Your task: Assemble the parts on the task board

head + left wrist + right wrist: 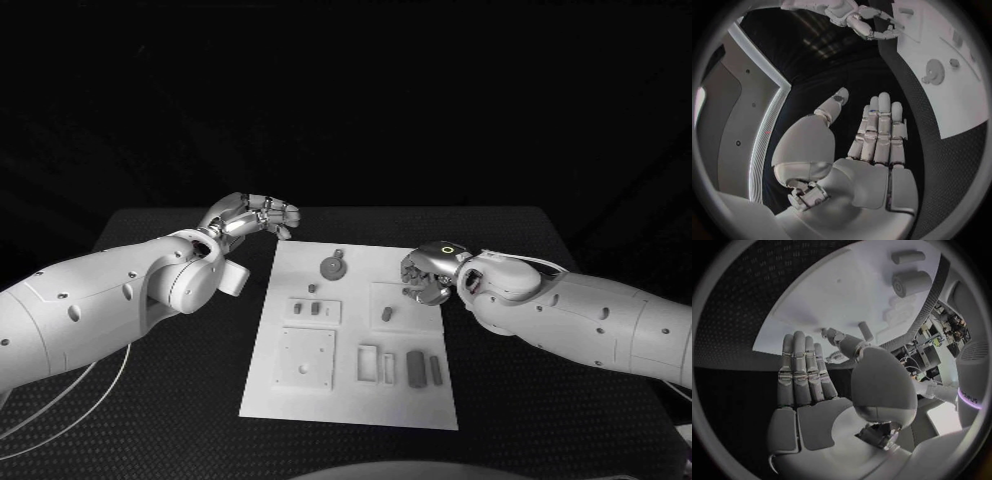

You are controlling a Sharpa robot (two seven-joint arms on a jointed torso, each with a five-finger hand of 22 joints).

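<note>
Hands first: the left hand (257, 216) hovers just off the far left corner of the task board (289, 385), over the black table (173, 400). In its own wrist view the fingers (879, 130) are stretched out straight, side by side, thumb off to one side, nothing in them. The right hand (430, 272) hangs over the board's right edge, next to the raised square tile with a small peg (387, 313) on it. Its wrist view also shows flat, straight fingers (801, 370) and nothing held, though from the head camera I honestly can't tell exactly how they curl.

Parts are all on the board: a round disc piece with a stem (333, 266) near the far edge, a small plate with 2 little pieces (313, 309), a bigger square plate (307, 358), and some bars lying flat along the near right side.

My guess is nothing's been picked yet, so the step in hand is the first grab, probably the peg, since the right hand is closest. I'd come down slowly from above, pinch it between thumb and a fingertip, and keep the other fingers off the neighbouring bars so nothing gets knocked.

Surface is a matte, textured black tabletop; the room beyond it is plain dark.
</note>
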